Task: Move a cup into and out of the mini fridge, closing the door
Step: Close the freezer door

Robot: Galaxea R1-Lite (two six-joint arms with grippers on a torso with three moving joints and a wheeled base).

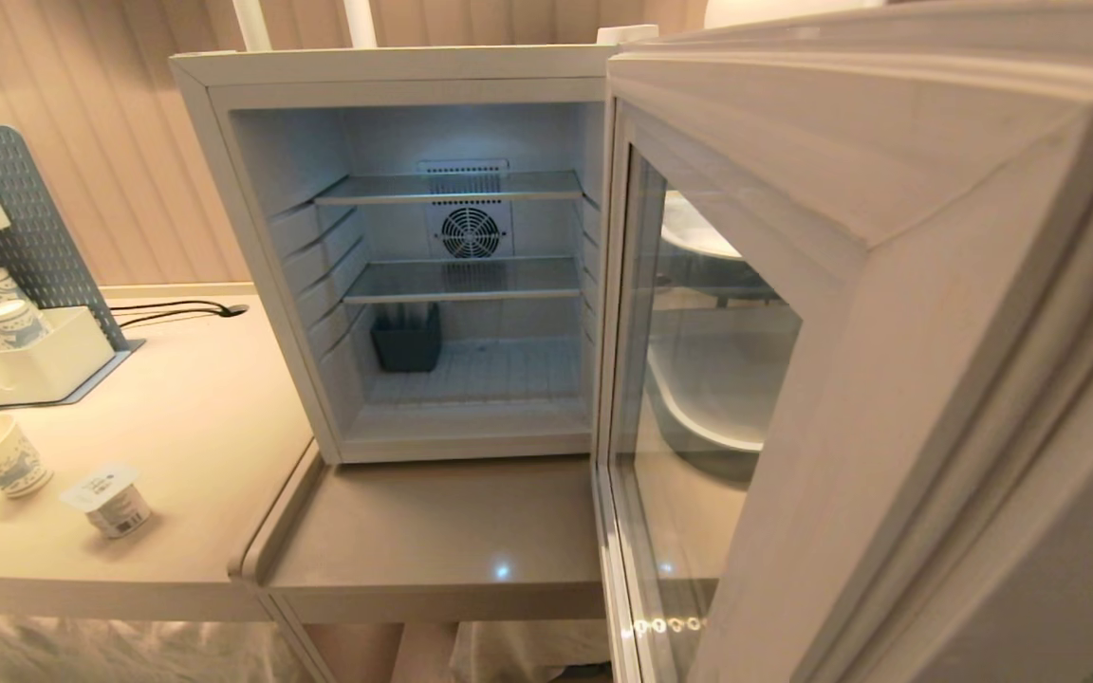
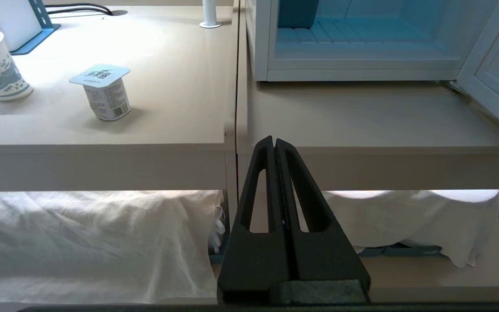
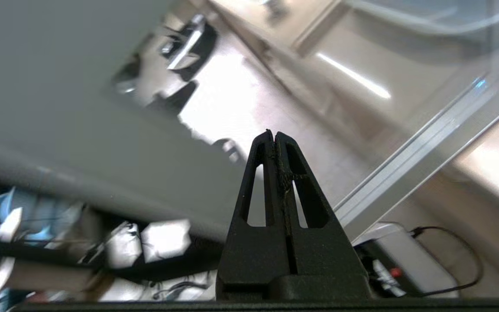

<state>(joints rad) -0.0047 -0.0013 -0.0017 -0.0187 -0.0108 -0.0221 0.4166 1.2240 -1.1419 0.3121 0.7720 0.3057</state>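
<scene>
While the door [image 1: 869, 313] stands wide open, the cup [image 1: 4, 456] waits near the bench's [image 1: 195, 417] left front edge, outside the mini fridge [image 1: 262, 237]; both the right hand [image 3: 274, 135] and left hand [image 2: 274, 142] are pressed together, so reaching unopened could topple the cup, or the yogurt pot [image 1: 112, 501] just beside it.

In the head view the door [image 1: 888, 313] is cut off by the right and bottom edges, and neither arm is seen there. Two white posts [image 1: 252, 24] behind the fridge [image 1: 271, 285] are cropped by the top edge. The pegboard [image 1: 25, 218] is clipped at the left edge. The right wrist view is smeared; the clutter [image 3: 59, 242] under a grey surface cannot be identified.
</scene>
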